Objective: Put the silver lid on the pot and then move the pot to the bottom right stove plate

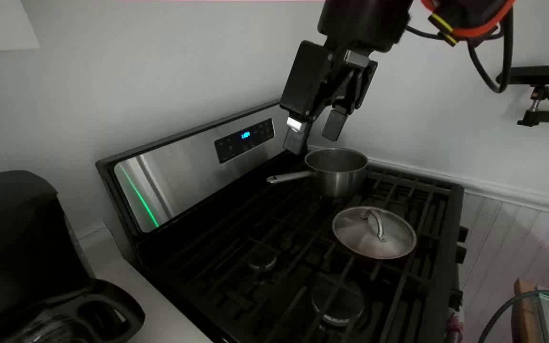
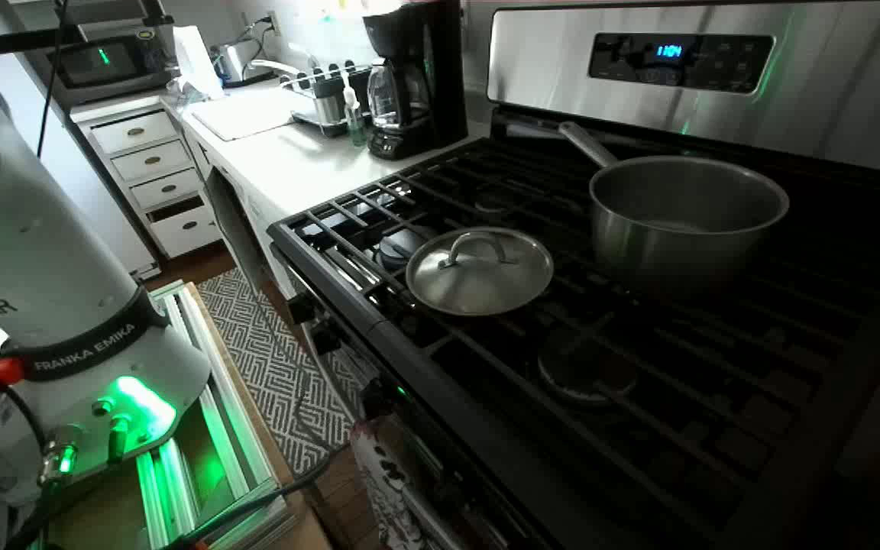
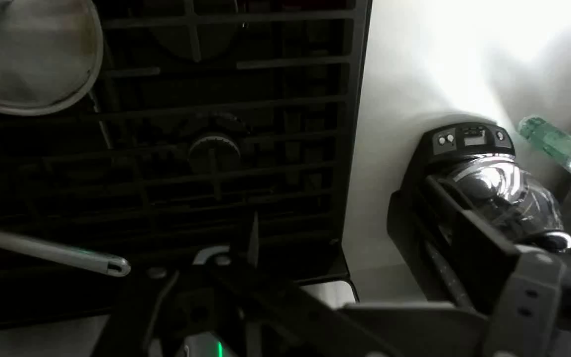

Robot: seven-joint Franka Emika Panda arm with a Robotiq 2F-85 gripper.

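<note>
While the pincer [image 1: 315,131] gapes, the pot [image 1: 339,180] stands upright; the lid [image 1: 370,237] lies nearby

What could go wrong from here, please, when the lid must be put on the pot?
The lid lies on the grate, and the open pincer holds nothing; a poor grip on the narrow arched handle might let the lid tilt or slip. The pot has a long handle jutting out, which a low pass could knock. Sliding the pot later might snag it on the grate's bars.
</note>
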